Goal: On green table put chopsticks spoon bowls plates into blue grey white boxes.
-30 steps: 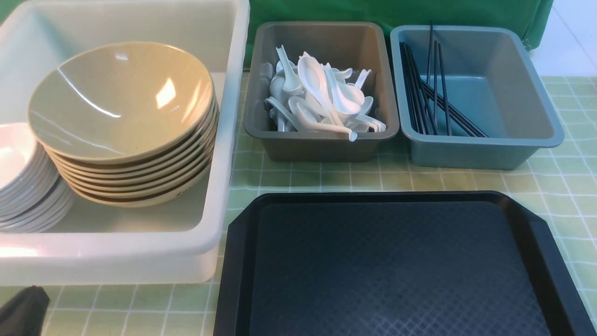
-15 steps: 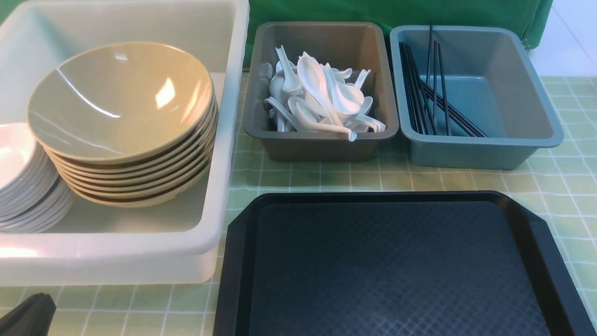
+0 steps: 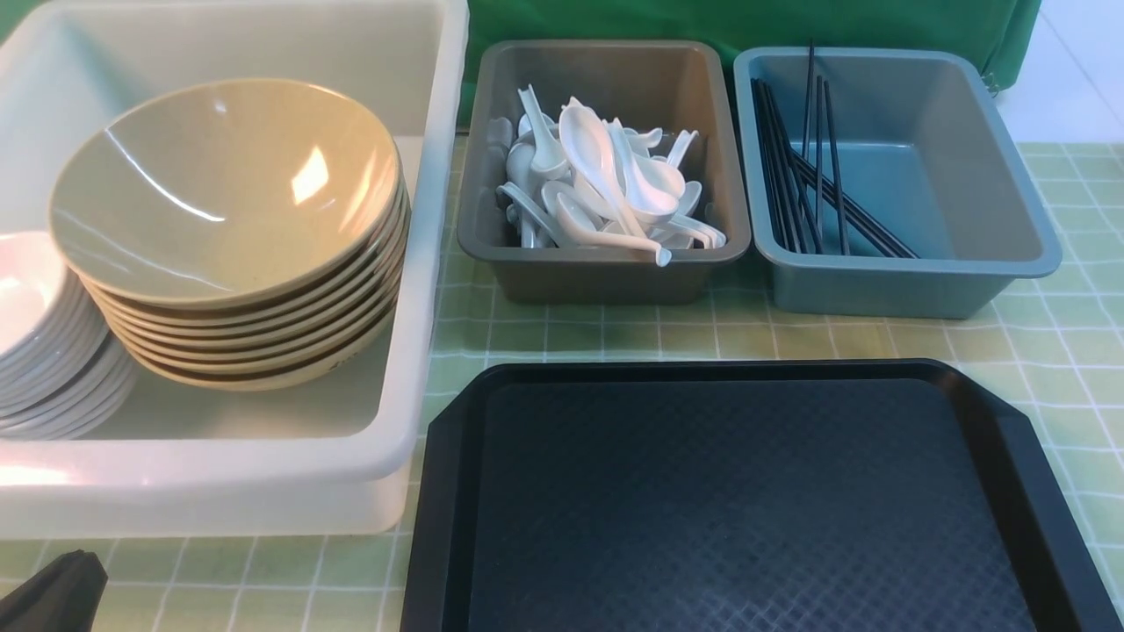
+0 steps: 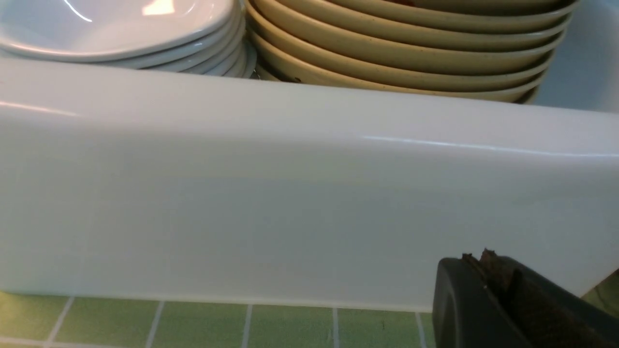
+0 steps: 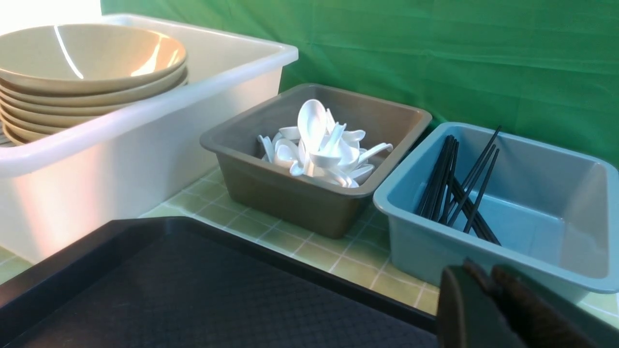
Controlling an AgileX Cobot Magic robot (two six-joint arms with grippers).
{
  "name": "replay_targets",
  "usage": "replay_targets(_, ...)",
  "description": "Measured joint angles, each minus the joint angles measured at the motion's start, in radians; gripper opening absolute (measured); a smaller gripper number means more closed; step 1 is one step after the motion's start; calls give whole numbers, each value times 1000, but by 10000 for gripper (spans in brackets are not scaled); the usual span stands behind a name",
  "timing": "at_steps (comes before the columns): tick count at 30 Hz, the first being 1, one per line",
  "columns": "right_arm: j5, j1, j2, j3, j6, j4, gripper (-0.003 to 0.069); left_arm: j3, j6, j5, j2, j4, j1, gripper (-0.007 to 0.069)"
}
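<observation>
everything looks sorted, tray point(image 3: 746, 500) bare. left gripper point(image 4: 488, 270) pressed together near the white box point(image 3: 421, 263); right gripper point(image 5: 486, 280) nearly closed, holding nothing. a careless swing could nudge the bowls point(image 3: 228, 228).

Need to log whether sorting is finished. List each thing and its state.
Tray: bare.
White box: holds stacked bowls and plates.
Grey box: heaped with spoons.
Blue box: holds chopsticks.
Left pincer: shut, holding nothing.
Right pincer: nearly shut, holding nothing.

Black tray point(image 3: 746, 500) — textured, near the front edge. Green backdrop cloth point(image 3: 746, 22) behind (slightly creased).
</observation>
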Motion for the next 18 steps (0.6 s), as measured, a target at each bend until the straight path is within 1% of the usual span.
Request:
replay_targets(12,0,-6,0,0,-4,0,85,0,0,-1,0,0,0,-1)
replay_targets(14,0,-24,0,0,-29,-7,87,0,0,-1,0,0,0,-1)
replay_targets(15,0,-64,0,0,-107,-23,88,0,0,-2,0,0,0,-1)
replay_targets(16,0,-69,0,0,-117,-23,89,0,0,-2,0,0,0,-1)
replay_targets(18,-4,-114,-1,0,-178,-30,89,0,0,-2,0,0,0,-1)
